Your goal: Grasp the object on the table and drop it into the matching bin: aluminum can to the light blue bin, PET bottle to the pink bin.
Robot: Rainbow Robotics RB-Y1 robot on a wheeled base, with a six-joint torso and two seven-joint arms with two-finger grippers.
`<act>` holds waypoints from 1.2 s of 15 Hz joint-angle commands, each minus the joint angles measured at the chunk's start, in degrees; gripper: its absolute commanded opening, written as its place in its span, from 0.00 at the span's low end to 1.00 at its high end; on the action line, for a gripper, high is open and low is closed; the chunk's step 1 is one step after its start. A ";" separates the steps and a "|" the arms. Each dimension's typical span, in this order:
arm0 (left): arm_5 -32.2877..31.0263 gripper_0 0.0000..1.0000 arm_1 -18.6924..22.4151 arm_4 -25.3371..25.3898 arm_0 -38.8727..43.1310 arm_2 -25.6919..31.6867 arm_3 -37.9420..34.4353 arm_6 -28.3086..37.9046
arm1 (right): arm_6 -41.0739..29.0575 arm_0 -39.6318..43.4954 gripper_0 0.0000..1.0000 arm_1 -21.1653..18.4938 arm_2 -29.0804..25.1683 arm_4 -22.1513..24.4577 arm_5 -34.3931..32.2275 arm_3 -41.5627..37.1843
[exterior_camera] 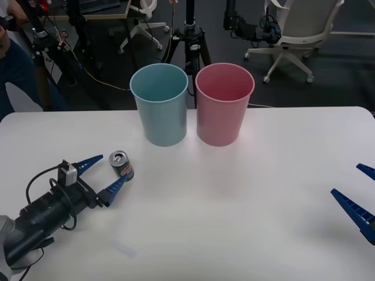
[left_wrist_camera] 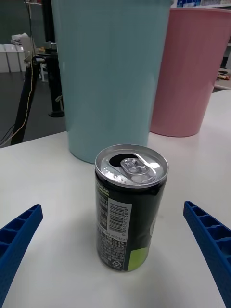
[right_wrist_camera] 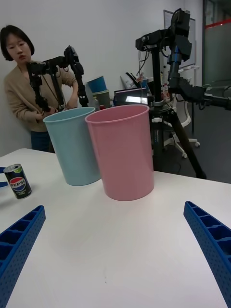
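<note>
So the left gripper (exterior_camera: 105,174) is sitting low at the near left of the table (exterior_camera: 234,199), blue fingers spread wide, and the can (exterior_camera: 122,165) is standing upright just at the mouth of them, not touching either one from what I'm seeing. In the left wrist view the can (left_wrist_camera: 130,207) is sitting dead centre between the two fingers with clear gaps on both sides. Behind it the light blue bin (exterior_camera: 160,104) and the pink bin (exterior_camera: 224,104) are standing side by side, nearly touching, toward the far edge. The right gripper (exterior_camera: 360,190) is hanging out at the near right edge, well apart from everything, fingers also spread and holding nothing
</note>
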 commanded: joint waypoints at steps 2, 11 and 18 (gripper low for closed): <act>3.65 1.00 -1.29 -0.01 -0.87 -1.73 0.07 0.16 | 0.00 0.00 1.00 0.00 0.00 0.00 0.00 0.00; 11.74 0.82 -1.29 2.01 -2.80 -7.26 -0.02 1.83 | 0.00 0.00 1.00 0.00 0.00 0.00 0.00 0.00; 11.21 0.00 -1.29 1.92 -2.80 -7.79 -0.02 3.32 | 0.00 0.00 1.00 0.00 0.00 0.00 0.00 0.00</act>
